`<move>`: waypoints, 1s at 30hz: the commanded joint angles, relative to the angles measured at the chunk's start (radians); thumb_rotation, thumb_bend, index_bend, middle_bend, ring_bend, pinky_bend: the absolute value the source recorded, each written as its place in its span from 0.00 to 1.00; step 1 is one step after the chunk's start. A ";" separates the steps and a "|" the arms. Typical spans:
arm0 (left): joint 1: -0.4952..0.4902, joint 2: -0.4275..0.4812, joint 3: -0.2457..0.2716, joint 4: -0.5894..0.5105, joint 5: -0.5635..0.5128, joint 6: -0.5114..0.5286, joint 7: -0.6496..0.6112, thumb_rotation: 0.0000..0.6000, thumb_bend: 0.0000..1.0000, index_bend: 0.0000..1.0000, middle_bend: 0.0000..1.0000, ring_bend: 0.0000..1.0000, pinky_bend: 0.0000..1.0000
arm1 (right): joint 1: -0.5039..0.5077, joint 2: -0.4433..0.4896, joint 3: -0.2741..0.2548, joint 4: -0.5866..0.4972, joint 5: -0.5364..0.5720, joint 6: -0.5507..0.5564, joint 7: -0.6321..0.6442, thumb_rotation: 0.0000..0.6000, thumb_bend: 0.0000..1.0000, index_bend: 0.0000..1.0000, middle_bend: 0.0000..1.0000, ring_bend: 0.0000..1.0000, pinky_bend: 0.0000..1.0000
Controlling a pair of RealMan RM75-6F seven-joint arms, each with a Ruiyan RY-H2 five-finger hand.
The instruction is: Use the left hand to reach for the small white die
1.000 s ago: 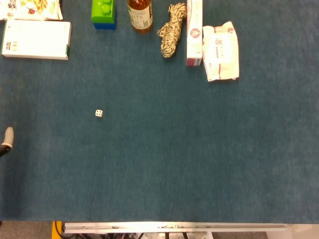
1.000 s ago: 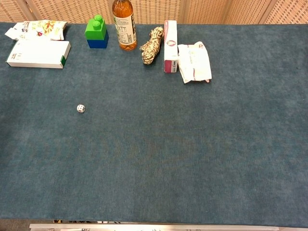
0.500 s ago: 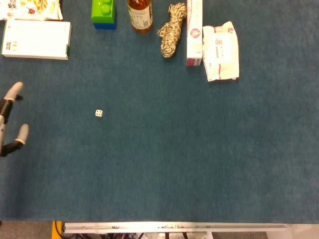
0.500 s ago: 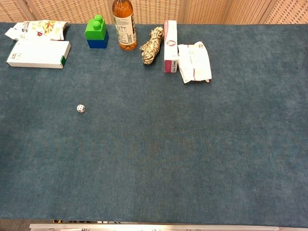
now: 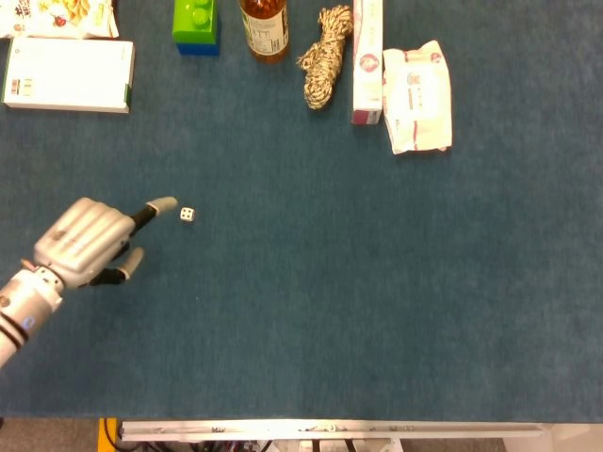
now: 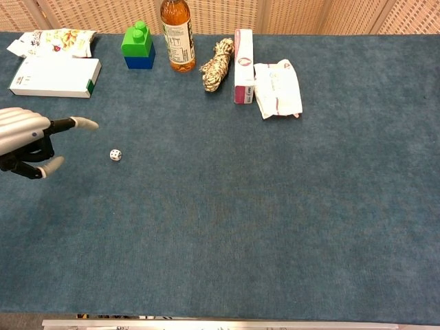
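Observation:
The small white die (image 5: 187,215) lies on the blue table cloth, left of centre; in the chest view the die (image 6: 115,155) shows at the left too. My left hand (image 5: 89,242) hovers just left of it, fingers apart and holding nothing, one fingertip (image 5: 166,202) close to the die without touching. From the chest, the left hand (image 6: 27,141) enters at the left edge, above and left of the die. My right hand is in neither view.
Along the far edge stand a white flat box (image 5: 68,75), a snack bag (image 6: 51,41), a green and blue block (image 5: 196,25), a bottle (image 5: 264,28), a rope bundle (image 5: 324,56), a tall pink-white carton (image 5: 367,61) and a white pouch (image 5: 417,97).
My left hand has come in from the left edge toward the die; a second ago only a fingertip showed. The die has not moved.

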 commanded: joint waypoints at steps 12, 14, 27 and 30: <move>-0.108 -0.050 0.015 0.050 -0.223 -0.200 0.108 1.00 0.67 0.17 1.00 1.00 1.00 | -0.004 -0.008 -0.005 0.019 0.006 -0.006 0.020 1.00 0.29 0.24 0.34 0.19 0.17; -0.111 -0.052 0.018 0.056 -0.246 -0.204 0.119 1.00 0.67 0.17 1.00 1.00 1.00 | -0.005 -0.008 -0.005 0.020 0.006 -0.005 0.021 1.00 0.29 0.24 0.34 0.20 0.17; -0.141 -0.098 0.026 0.098 -0.327 -0.224 0.145 1.00 0.67 0.17 1.00 1.00 1.00 | -0.012 -0.011 -0.008 0.025 0.007 0.000 0.025 1.00 0.29 0.24 0.34 0.19 0.17; -0.150 -0.110 0.025 0.106 -0.335 -0.230 0.143 1.00 0.67 0.17 1.00 1.00 1.00 | -0.015 -0.011 -0.009 0.027 0.008 0.001 0.027 1.00 0.29 0.24 0.34 0.19 0.17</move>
